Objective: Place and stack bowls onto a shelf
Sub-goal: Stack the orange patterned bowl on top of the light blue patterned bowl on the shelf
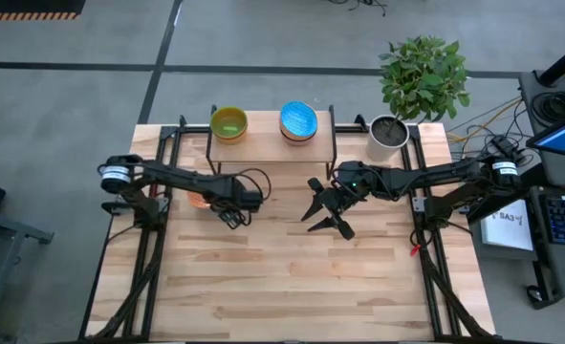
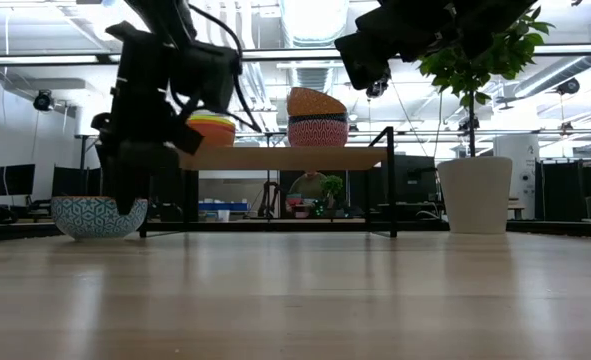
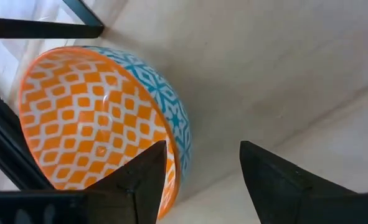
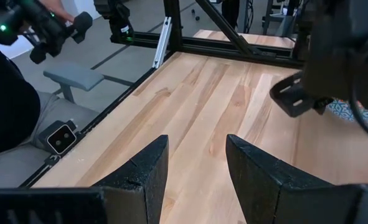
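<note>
With left gripper (image 3: 199,180) spread wide over patterned bowl (image 3: 103,124), straddle rim, then pinch; keep right gripper (image 4: 196,168) open, clear of shelf (image 1: 272,145).

A robotics lab: a light wooden plank table (image 1: 292,277) in a black metal frame on grey concrete floor, ceiling strip lights (image 2: 315,20), computer monitors (image 2: 20,180) and benches behind, a dark keyboard (image 1: 564,218) alongside

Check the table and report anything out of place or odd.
One bowl is off the shelf: the blue-and-white patterned bowl, orange inside, sits upright on the table beside the shelf's leg, with the open left gripper right at its rim. The other bowls are stacked on the shelf. No spill or damage is visible.
</note>
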`<state>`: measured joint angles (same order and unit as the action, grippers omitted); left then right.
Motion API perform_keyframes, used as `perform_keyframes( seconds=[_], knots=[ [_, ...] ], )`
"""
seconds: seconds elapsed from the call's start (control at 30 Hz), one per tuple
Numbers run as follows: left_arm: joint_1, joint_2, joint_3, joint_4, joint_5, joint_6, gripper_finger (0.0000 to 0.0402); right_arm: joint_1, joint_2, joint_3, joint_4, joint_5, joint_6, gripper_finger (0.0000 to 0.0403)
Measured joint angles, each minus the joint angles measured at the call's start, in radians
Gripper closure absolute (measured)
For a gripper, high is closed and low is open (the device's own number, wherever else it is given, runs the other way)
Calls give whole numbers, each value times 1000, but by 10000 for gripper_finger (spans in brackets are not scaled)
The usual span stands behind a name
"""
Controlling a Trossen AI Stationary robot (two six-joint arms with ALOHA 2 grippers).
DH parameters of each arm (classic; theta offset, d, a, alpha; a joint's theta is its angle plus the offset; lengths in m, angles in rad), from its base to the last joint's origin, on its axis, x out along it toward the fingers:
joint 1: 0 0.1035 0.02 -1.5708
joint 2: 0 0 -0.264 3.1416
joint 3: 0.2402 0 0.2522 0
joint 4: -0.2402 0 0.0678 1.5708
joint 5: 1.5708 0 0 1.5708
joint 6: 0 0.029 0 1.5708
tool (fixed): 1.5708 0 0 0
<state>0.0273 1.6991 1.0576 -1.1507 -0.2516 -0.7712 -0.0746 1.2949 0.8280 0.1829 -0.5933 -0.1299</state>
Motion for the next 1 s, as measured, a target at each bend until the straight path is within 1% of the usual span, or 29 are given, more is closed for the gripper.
perform_keyframes(
  seconds=[0.27, 0.5, 0.7, 0.9, 0.93, 1.0],
  knots=[
    [0, 58, 0, 21, -44, 0, 226, 0, 0, 0, -1, 0, -1, 252],
    [0, 82, 0, 52, -49, 3, 258, 0, 0, 0, -2, 0, 6, 252],
    [0, 83, 0, 59, -49, 3, 303, 0, 0, 0, -6, 0, 6, 252],
    [0, 83, 0, 61, -47, 1, 383, 0, 0, 0, -7, 0, 3, 252],
    [0, 83, 0, 60, -45, 4, 390, 0, 0, 0, -7, 0, 3, 252],
    [-1, 83, 0, 66, -50, 5, 391, 0, 0, 0, -8, 0, 1, 252]
  ],
)
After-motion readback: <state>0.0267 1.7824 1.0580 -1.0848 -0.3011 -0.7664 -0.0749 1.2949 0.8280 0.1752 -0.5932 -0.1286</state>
